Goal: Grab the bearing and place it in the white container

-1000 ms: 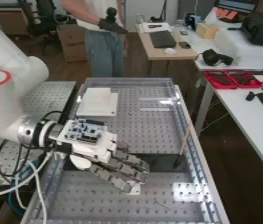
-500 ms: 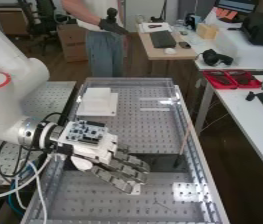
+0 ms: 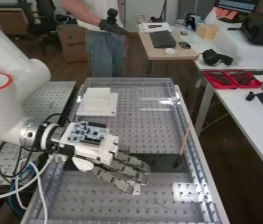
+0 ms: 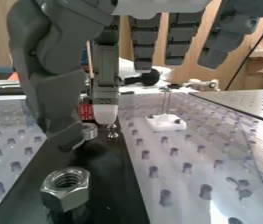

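Where the fingers (image 3: 118, 180) hung low over a dark strip (image 3: 160, 161) on the table (image 3: 88, 200), they were straight and clamped on nothing, with the thumb (image 4: 58, 100) standing apart from them.

One bearing (image 4: 90, 131) lay on that strip between the thumb's end and the pale tip of the nearest finger; whether either touched it could not be told. It looked like a short, squat ring of silvery metal, with a flat upper rim and a smooth, shiny side, clearly smaller than the one hex nut (image 4: 66, 187). That nut, bright and six-sided with a threaded hole, sat on the wrist side of the fingertips, above a dark stem. One small shiny metal piece (image 4: 112, 131) stood just beside the pale fingertip.

On the side of the fingers away from the thumb, one white block (image 4: 166, 123) carried two thin upright pins. Well beyond the fingers, toward the table's far end, one white box (image 3: 97, 95) rested on one flat white plate (image 3: 108, 111). One wooden stick (image 3: 185, 137) with a dark end slanted past the fingertips.
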You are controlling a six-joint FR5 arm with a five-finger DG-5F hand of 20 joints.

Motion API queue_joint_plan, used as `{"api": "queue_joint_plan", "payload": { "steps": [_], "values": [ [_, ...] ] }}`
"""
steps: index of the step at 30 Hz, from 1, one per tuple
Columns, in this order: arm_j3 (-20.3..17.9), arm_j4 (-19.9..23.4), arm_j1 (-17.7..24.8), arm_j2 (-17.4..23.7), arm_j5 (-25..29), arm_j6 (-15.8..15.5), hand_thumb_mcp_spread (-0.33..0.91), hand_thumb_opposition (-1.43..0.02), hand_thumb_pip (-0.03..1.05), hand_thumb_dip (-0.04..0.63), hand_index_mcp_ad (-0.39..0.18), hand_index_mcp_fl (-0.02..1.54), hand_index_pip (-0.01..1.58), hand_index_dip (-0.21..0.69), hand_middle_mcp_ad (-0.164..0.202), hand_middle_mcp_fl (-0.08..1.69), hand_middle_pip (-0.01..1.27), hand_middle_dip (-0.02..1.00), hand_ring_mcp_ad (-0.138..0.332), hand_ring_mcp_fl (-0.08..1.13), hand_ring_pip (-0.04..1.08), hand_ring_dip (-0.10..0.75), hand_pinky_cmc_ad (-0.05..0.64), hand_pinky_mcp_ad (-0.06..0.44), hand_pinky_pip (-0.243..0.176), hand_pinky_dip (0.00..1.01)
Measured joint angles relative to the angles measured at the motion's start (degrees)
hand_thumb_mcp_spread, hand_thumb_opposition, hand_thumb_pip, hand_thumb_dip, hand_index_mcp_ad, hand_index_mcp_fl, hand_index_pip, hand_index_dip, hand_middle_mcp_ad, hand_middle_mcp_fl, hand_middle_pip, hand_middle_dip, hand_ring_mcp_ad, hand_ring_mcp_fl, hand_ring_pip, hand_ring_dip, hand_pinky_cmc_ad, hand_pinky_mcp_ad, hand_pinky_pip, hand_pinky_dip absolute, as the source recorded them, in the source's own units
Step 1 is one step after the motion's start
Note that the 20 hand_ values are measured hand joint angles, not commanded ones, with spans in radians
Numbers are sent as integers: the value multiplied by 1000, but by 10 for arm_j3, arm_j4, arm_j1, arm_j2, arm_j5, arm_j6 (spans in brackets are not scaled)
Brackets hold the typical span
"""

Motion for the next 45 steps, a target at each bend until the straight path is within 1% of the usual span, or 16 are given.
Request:
{"api": "queue_joint_plan", "payload": {
  "steps": [15, 18, 35, 36, 45],
  "values": [
    [3, -5, 0, -4, -3, 2, 531, -789, 447, 251, -112, 183, 1389, 328, 68, 24, 136, 344, 131, 5, 112, 154, 314, 232, -45, 145],
    [3, -6, 0, -4, -2, 1, 531, -789, 447, 251, -112, 183, 1389, 326, 65, 24, 136, 344, 113, 5, 112, 154, 311, 234, -45, 145],
    [4, -7, 1, -6, -1, 2, 524, -785, 463, 260, -112, 202, 1386, 316, 65, 24, 136, 344, 113, 5, 112, 155, 311, 234, -45, 145],
    [4, -7, 1, -6, -1, 2, 522, -787, 459, 260, -112, 209, 1386, 304, 65, 24, 136, 344, 113, 5, 112, 155, 311, 234, -42, 145],
    [2, 0, 1, -5, 0, 3, 520, -791, 440, 251, -112, 239, 1386, 302, 65, 40, 136, 344, 113, 9, 113, 155, 311, 234, -42, 143]
  ]
}}
